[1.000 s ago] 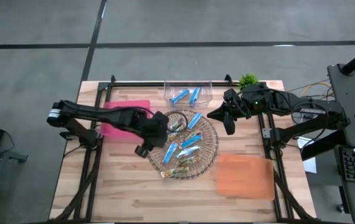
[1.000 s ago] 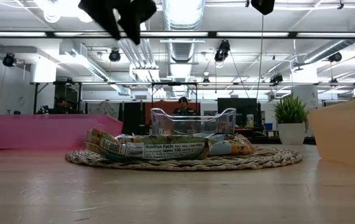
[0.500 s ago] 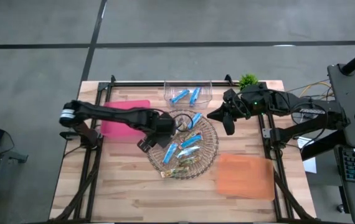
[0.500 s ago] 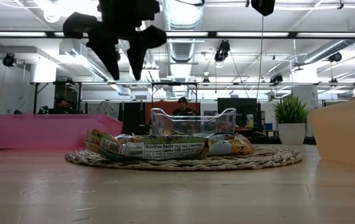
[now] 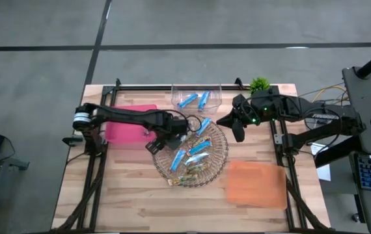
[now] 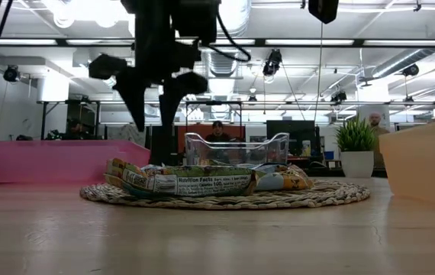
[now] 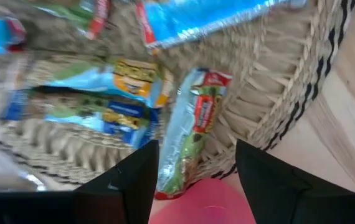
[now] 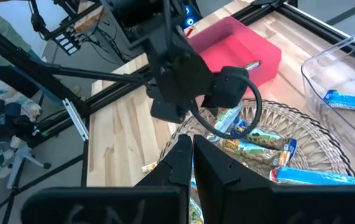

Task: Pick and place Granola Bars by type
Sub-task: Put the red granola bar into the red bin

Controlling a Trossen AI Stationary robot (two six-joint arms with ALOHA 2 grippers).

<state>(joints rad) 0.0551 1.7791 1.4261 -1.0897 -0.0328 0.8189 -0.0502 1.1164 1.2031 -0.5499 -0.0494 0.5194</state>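
A: Granola Bars (image 5: 197,151), small foil-wrapped bars in blue, silvery and brownish-green, are being kept in the round wicker tray (image 5: 221,158); two blue ones are lying in the clear plastic bin (image 5: 176,95).

B: A pick is being set up. The left tool (image 5: 167,139) is being held open over the tray's left edge, above a silvery green-printed bar (image 7: 190,127). Lowering and closing are called for.

A: A second ago it was being held nearer the bench's front. The right tool (image 5: 239,132) is being kept shut, waiting beside the tray.
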